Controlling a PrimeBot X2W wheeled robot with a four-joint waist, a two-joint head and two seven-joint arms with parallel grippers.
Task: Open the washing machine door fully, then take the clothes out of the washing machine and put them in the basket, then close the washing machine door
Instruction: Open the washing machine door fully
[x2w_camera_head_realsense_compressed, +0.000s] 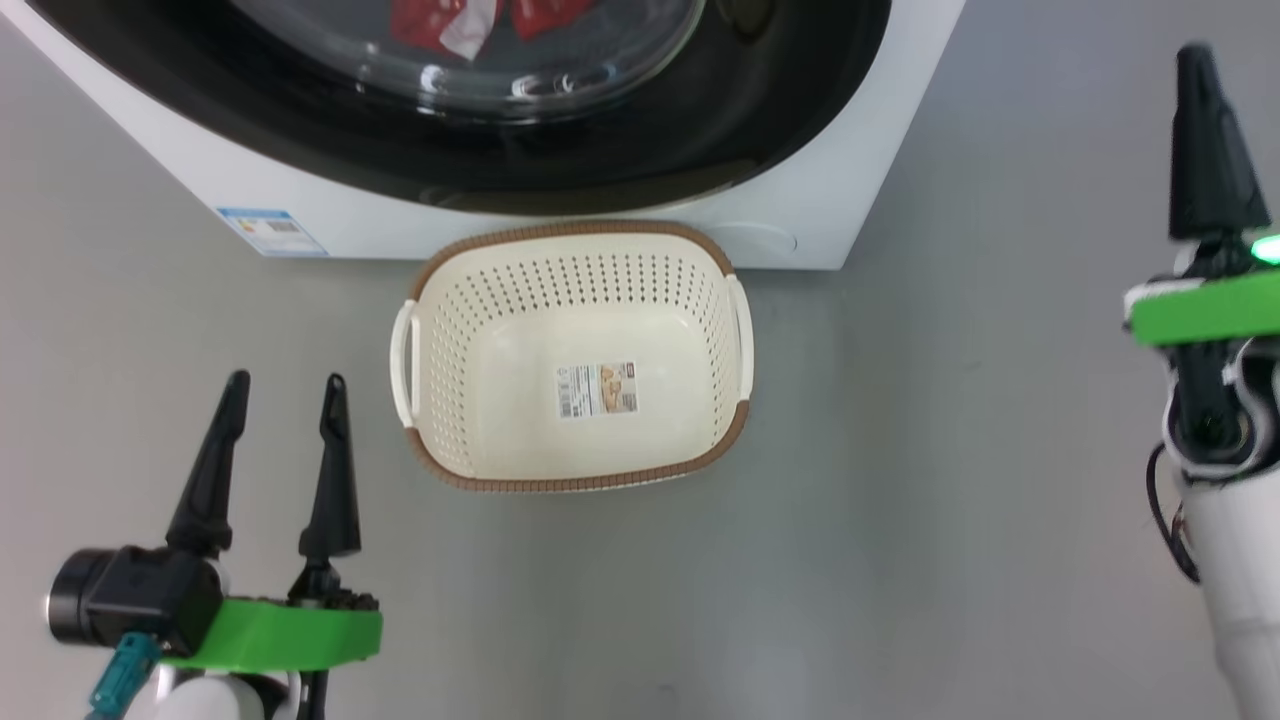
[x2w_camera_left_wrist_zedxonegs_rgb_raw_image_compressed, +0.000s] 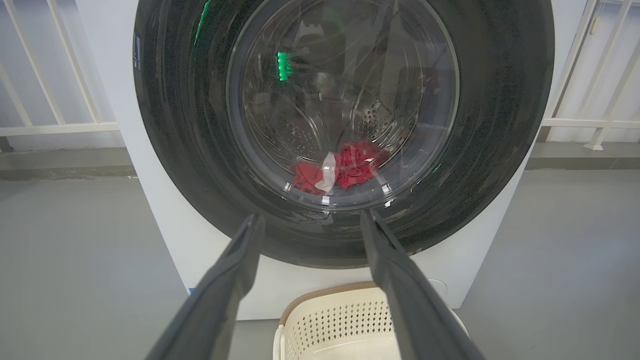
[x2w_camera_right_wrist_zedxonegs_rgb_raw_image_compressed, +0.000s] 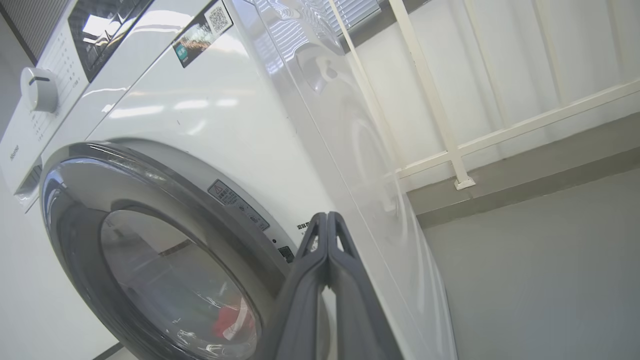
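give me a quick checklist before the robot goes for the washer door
1. washing machine door open: not ok, it sits shut against the washing machine.
2. clothes located: ok, a red heap at the drum bottom behind the glass.
3. basket ready: ok, empty, on the floor in front of the washing machine.
4. right gripper on the door: not ok; shut, nothing between its fingers, out to the right of the washing machine.
5. left gripper clear: ok, open, holding nothing, apart from the basket.
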